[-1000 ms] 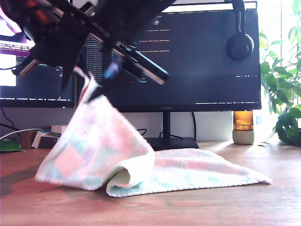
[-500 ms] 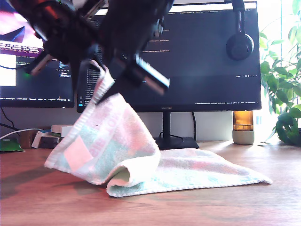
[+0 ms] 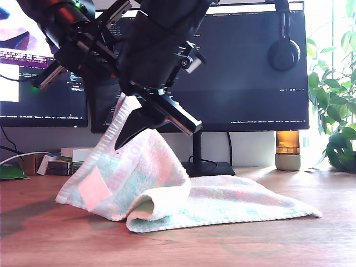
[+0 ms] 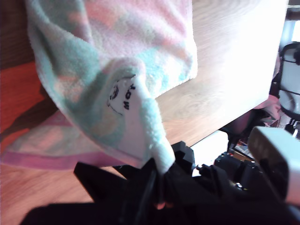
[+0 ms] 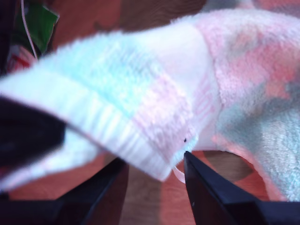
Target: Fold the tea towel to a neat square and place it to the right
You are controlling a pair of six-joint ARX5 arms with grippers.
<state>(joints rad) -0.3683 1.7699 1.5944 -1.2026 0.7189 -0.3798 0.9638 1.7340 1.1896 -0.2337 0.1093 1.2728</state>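
Tea towel [image 3: 167, 189]: pastel pink, white and mint checks, lying on the wooden desk [image 3: 278, 245] in front of the large monitor [image 3: 233, 72]. The half toward the exterior view's right lies flat on the wood. The half toward the exterior view's left is lifted into a peak and drapes down over itself, with a rolled fold at the front edge. A small pale label [image 3: 94, 188] shows on the hanging face.

We record my first gripper [image 4: 157, 187] clenched on a pinched corner of the towel; in the first wrist view the cloth narrows into the dark jaws, with some black printed marks [image 4: 123, 91] on a white patch just above the pinch.

My second gripper [image 5: 150, 180]: the two dark fingers [image 5: 211, 192] stand apart, and the ribbed towel edge passes between and over them. We cannot tell whether they press the cloth.

In the exterior view both arms crowd the upper left, above the raised peak, and we cannot separate one arm from the other there.

Behind the towel: the monitor's base [image 3: 203, 167]. A headset [image 3: 283, 50] hangs at the monitor's upper right corner in the exterior view. An amber jar [image 3: 287, 150] and a leafy plant [image 3: 334, 111] stand at the exterior view's right.
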